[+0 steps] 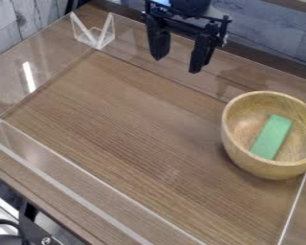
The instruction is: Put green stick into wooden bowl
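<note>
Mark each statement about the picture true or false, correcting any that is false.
1. The green stick lies inside the wooden bowl. True.
2. The end effector is gripping the green stick. False: the two are well apart, with the stick in the bowl.
3. The wooden bowl stands upside down. False: its opening faces up.
4. The bowl is wider than the green stick. True.
5. The end effector is touching the bowl's rim. False: there is a gap between them.

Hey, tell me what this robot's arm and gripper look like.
The robot arm's visible end is dark, nearly black, with blocky segments. The black gripper has two broad, chunky fingers. The picture is too small to read any markings.
</note>
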Motion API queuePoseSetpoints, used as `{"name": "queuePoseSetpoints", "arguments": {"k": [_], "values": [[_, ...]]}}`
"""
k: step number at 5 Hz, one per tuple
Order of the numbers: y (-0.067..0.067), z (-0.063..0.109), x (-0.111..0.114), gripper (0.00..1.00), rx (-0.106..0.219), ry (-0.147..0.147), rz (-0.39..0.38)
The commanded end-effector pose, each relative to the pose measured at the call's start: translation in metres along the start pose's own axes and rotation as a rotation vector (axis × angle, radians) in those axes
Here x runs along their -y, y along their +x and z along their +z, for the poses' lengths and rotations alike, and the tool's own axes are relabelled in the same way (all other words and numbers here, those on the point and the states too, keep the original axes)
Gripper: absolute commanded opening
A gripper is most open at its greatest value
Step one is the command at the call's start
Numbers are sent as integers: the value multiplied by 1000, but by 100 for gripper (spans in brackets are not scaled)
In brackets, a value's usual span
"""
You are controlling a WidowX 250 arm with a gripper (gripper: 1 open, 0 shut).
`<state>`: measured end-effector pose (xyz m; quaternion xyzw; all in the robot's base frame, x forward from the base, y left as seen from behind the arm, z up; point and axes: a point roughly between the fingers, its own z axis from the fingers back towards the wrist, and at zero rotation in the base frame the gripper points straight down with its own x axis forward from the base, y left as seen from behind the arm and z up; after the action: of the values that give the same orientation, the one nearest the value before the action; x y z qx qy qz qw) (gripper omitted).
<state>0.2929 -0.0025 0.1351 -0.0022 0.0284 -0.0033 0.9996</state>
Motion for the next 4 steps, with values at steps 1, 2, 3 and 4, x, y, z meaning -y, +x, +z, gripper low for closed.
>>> {"name": "queuePoseSetpoints", "arguments": {"k": [1, 2, 3, 4], "values": [[4, 2, -2, 100, 8, -2, 45], [7, 5, -5, 100, 26, -3, 38], [9, 13, -7, 100, 49, -1, 32], [11, 18, -4, 100, 71, 0, 35]]}}
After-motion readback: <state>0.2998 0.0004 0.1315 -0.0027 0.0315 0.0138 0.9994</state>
